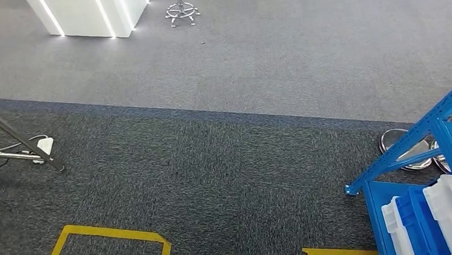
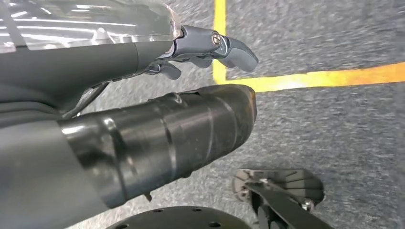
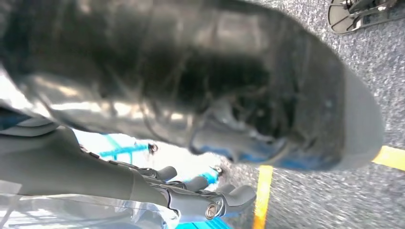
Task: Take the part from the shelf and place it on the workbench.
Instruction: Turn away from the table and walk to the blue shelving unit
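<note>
Grey carpet covers the floor in the head view, dark and speckled close by, with a lighter grey stretch farther off past a thin dark border. Yellow tape lines mark box outlines on the dark carpet near the lower edge. At the right edge stands a blue metal shelf with a slanted brace, and on its lower level sit blue plastic bins beside white translucent plastic containers; which of these is the part to be taken cannot be told. Behind the shelf frame, round shiny metal rings lie on the floor. At the left edge, thin silver stand legs slant across the carpet, with a white power strip and cables lying just beside them. Far back, a white glowing counter block stands near a chrome star-shaped chair base.

The left wrist view shows the left hand hanging above carpet crossed by yellow tape; its dark grey fingers are gently curved and apart, holding nothing.

The right wrist view shows the right hand with its fingers likewise loosely curved and apart, holding nothing, with blurred blue shelf parts behind it and a yellow tape line on the carpet nearby.
</note>
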Tool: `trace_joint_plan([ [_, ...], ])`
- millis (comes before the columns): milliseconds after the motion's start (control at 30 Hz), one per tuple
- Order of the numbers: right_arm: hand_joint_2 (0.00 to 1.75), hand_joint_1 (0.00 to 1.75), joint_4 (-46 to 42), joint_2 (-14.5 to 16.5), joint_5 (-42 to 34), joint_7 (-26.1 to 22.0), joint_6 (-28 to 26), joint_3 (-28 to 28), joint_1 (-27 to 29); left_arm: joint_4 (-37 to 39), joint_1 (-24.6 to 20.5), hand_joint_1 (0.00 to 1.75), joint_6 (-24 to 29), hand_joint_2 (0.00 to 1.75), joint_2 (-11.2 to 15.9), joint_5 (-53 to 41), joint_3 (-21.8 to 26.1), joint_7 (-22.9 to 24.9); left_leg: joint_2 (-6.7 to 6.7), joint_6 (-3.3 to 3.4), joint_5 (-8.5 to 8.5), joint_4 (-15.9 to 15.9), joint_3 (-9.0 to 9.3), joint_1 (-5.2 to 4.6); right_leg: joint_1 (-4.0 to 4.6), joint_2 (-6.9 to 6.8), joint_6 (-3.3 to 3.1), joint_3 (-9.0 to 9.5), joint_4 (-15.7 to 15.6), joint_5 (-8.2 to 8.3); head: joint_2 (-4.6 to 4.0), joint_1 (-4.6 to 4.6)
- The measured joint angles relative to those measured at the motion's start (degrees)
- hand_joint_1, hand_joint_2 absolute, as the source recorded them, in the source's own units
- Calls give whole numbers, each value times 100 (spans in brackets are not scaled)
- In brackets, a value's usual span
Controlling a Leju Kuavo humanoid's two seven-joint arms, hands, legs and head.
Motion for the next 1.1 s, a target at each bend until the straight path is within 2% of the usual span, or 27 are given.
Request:
trace_joint_plan([
  [33,0,0,-1,1,4,-2,0,1,-3,0,-4,0,-7,0,1,11,2,-19,-110,14,123,-292,112,4,0,69,30,-22,38,-19,0,0],
  [100,0,0,-1,2,10,-5,0,3,-4,0,-14,0,-21,0,2,30,9,-54,-235,58,151,-497,189,-1,-6,165,96,-71,75,-30,0,3],
  [167,0,0,0,2,13,-7,-1,3,11,-1,-23,0,-21,0,3,35,16,-69,-124,132,186,-533,202,-9,-20,216,163,-99,79,-22,0,5],
  [233,0,0,0,3,21,-7,-2,3,20,-1,-25,0,-17,0,7,37,22,-77,8,211,218,-585,218,0,-12,-20,221,-196,281,-154,0,13],
  [300,0,0,0,4,34,-7,-2,3,8,-1,-14,0,-15,0,10,37,26,-82,153,258,222,-610,226,-6,-10,-342,268,-483,868,-472,0,21],
  [333,0,0,0,4,40,-7,-2,3,3,-1,-4,0,-14,0,11,36,30,-83,234,271,214,-611,226,-13,-19,-406,286,-662,1214,-621,0,20],
  [367,0,0,0,4,44,-7,-2,2,2,-1,5,0,-14,0,13,35,34,-83,315,274,204,-611,228,-19,-29,-431,298,-789,1457,-690,0,20],
  [400,0,0,0,4,48,-6,-2,2,4,-1,10,0,-14,0,14,35,38,-83,395,275,194,-610,233,-23,-36,-449,304,-834,1539,-665,0,20],
  [433,0,0,0,3,50,-4,-2,1,10,-1,9,0,-14,0,14,33,43,-83,465,270,182,-610,244,-26,-39,-473,299,-765,1405,-541,0,20],
  [467,0,0,0,3,51,-3,-2,0,16,-1,6,0,-14,0,14,31,46,-83,530,261,169,-610,263,-27,-35,-529,282,-595,1087,-354,0,20],
  [533,0,0,0,2,55,-1,-3,-1,14,-1,2,0,-14,0,14,26,55,-83,647,224,136,-611,310,-36,12,-770,206,-208,340,-69,0,18],
  [567,0,0,0,2,56,-1,-3,-1,6,-1,-1,0,-14,0,14,25,59,-84,696,192,121,-613,333,-38,42,-858,164,-96,116,-11,0,16],
  [600,0,0,0,2,58,-1,-4,-1,2,-1,-8,0,-14,0,14,25,64,-84,746,157,108,-618,353,-37,70,-897,127,-57,23,-10,0,16],
  [667,0,0,0,2,60,-1,-6,-1,7,-1,-36,0,-15,0,13,25,72,-86,850,85,91,-647,410,-34,80,-779,70,-39,-9,7,0,16],
  [700,0,0,0,3,61,-1,-8,-2,15,-1,-48,0,-16,0,13,26,74,-88,831,53,63,-634,436,-30,64,-715,40,-7,-56,29,0,16],
  [767,0,0,0,4,64,-1,-13,-3,10,-1,-54,0,-19,0,14,32,82,-96,589,5,-144,-343,344,-24,13,-587,-15,55,-149,83,0,7],
  [800,0,0,0,4,66,-1,-14,-3,5,-1,-51,0,-19,0,15,35,88,-99,414,-7,-322,-17,196,-12,3,-526,-32,59,-166,93,0,3],
  [833,0,0,0,4,67,-1,-14,-3,-1,-1,-44,0,-19,0,16,38,94,-102,298,-15,-502,364,3,-11,-1,-456,-45,54,-162,95,0,-1],
  [867,0,0,0,4,68,-1,-12,-3,-3,-1,-35,0,-19,0,18,40,98,-103,239,-23,-617,702,-178,-10,-1,-377,-51,49,-152,93,0,-1],
  [900,0,0,0,4,69,-1,-9,-3,0,-1,-24,0,-19,0,20,40,102,-103,214,-28,-622,880,-289,-10,1,-298,-54,49,-140,87,0,-1],
  [933,0,0,0,4,71,-1,-6,-3,4,-1,-14,0,-19,0,21,41,104,-103,201,-27,-509,849,-306,-10,1,-214,-51,51,-125,81,0,0],
  [967,0,0,0,4,75,-1,-4,-3,7,-1,-7,0,-19,0,21,41,105,-103,174,-22,-296,599,-224,-8,-1,-128,-40,54,-105,71,0,-1],
  [1000,0,0,0,4,79,-1,-2,-3,9,-1,-3,0,-20,0,21,41,107,-103,94,-13,-57,222,-81,-2,-5,-50,-24,53,-81,56,0,0],
  [1033,0,0,0,5,84,-1,-1,-3,6,-1,0,0,-21,0,22,41,110,-103,-33,-4,113,-145,55,4,1,21,4,38,-41,34,0,0],
  [1067,0,0,0,5,87,-1,-1,-3,2,-1,-1,0,-22,0,22,41,113,-103,-138,8,219,-411,152,11,3,81,33,16,-7,18,0,1],
  [1100,0,0,0,5,88,-1,1,-3,2,-1,-8,0,-23,0,23,42,115,-103,-215,25,244,-542,200,11,4,132,63,-10,16,8,0,2],
])
